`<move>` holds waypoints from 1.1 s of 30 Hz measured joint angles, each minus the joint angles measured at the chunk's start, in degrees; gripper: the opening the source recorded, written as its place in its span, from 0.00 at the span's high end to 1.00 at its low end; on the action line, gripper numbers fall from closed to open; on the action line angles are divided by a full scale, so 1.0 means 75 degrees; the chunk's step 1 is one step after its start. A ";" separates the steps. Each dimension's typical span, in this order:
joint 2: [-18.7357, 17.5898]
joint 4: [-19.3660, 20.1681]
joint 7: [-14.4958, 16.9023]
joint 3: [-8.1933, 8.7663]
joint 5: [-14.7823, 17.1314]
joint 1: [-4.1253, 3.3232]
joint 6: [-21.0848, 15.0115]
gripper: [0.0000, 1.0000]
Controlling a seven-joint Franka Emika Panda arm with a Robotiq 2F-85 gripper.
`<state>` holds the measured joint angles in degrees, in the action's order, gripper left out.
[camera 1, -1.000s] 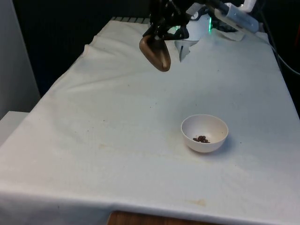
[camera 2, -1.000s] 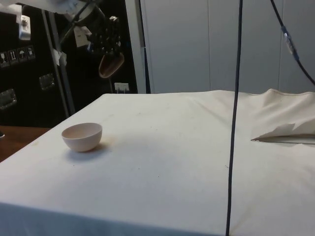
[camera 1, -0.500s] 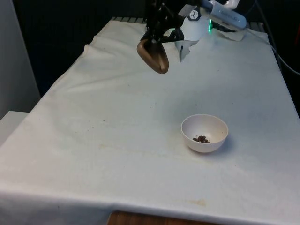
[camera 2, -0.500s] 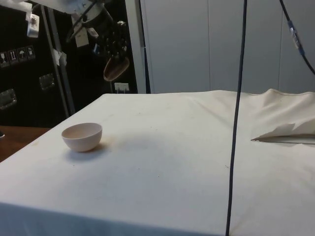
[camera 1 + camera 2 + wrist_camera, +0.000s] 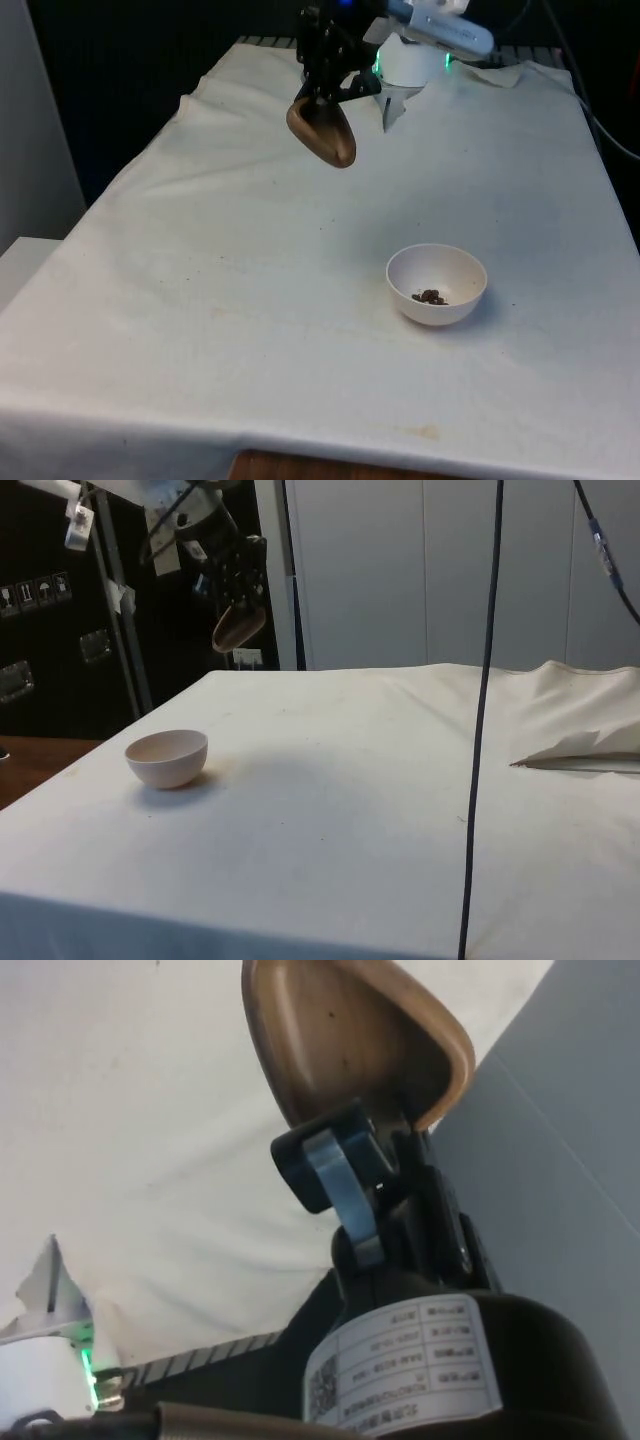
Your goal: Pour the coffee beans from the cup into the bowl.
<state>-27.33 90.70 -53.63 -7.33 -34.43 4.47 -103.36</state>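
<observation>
- Black two-finger end effector (image 5: 322, 92) pinches the tilted brown wooden cup (image 5: 322, 131) by its rim, above the white-clothed tabletop (image 5: 250, 300).
- Round white bowl (image 5: 437, 285) with dark coffee beans (image 5: 430, 296) sits at the cup's four o'clock, well apart.

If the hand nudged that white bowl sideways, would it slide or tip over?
The bowl would probably rock or tip, since its rounded underside narrows to a small base. It looks light, holding few beans. The cloth may drag on it.

Item count: 1 brown cup (image 5: 322, 131), held at its rim by 1 gripper (image 5: 331, 88) above the far part of 1 table (image 5: 250, 300). 1 white bowl (image 5: 437, 284) on the near right. 1 small cluster of coffee beans (image 5: 430, 296) inside that bowl.
</observation>
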 measured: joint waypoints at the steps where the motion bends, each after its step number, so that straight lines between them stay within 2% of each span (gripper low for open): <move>1: 0.0008 0.0023 0.0023 0.0031 0.0053 0.0000 -0.0046 1.00; 3: 0.0015 0.0046 0.0038 0.0061 0.0099 0.0000 -0.0092 1.00; 9: 0.0031 0.0275 0.0168 0.0336 0.0374 0.0000 -0.0588 1.00; 25: 0.0031 0.1024 0.0306 0.0886 0.0535 0.0000 -0.1979 1.00; 28: 0.0031 0.1070 0.0328 0.0917 0.0573 0.0000 -0.2063 1.00; 33: 0.0031 0.1238 0.0619 0.1115 0.0932 0.0000 -0.2437 1.00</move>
<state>-27.10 99.98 -48.99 1.03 -27.44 4.47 -121.64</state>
